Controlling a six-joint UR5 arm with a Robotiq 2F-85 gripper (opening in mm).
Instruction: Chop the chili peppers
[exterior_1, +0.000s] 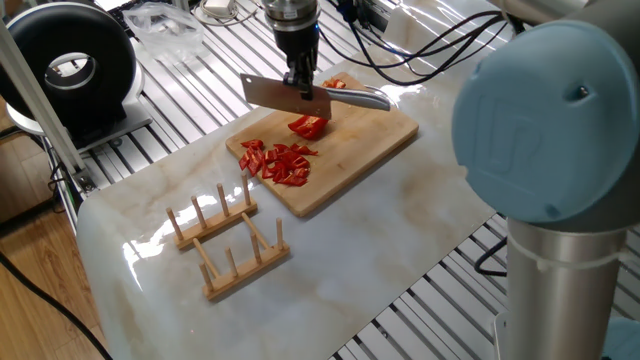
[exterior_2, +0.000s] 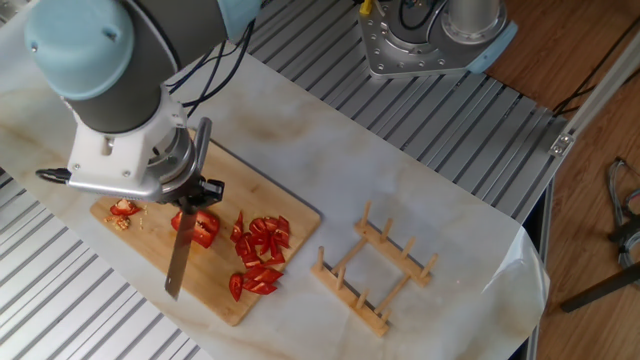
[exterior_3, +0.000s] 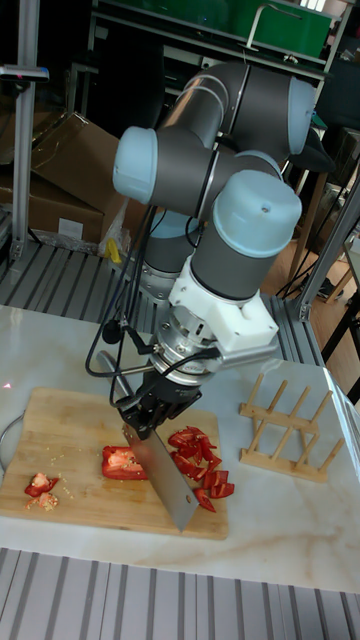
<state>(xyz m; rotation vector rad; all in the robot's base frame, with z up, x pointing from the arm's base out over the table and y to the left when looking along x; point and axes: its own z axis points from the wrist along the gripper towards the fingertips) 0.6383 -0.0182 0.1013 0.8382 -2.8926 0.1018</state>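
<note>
My gripper (exterior_1: 300, 84) (exterior_2: 190, 190) (exterior_3: 150, 408) is shut on a cleaver-style knife (exterior_1: 285, 97) (exterior_2: 178, 262) (exterior_3: 165, 482) over the bamboo cutting board (exterior_1: 375, 135) (exterior_2: 205, 285) (exterior_3: 70, 430). Its blade hangs just over a large uncut piece of the chili peppers (exterior_1: 309, 126) (exterior_2: 204, 228) (exterior_3: 122, 462); whether they touch is unclear. A pile of small red cut bits (exterior_1: 280, 162) (exterior_2: 260, 250) (exterior_3: 200, 455) lies on the board's end nearest the rack. Stem scraps (exterior_1: 335, 84) (exterior_2: 124, 212) (exterior_3: 40, 485) sit at the other end.
A wooden peg rack (exterior_1: 225, 240) (exterior_2: 375, 270) (exterior_3: 285, 430) lies on the marble tabletop beside the board. A black round device (exterior_1: 65, 65) stands at the far left, with cables behind the arm. A metal base plate (exterior_2: 430, 40) is mounted past the table's edge.
</note>
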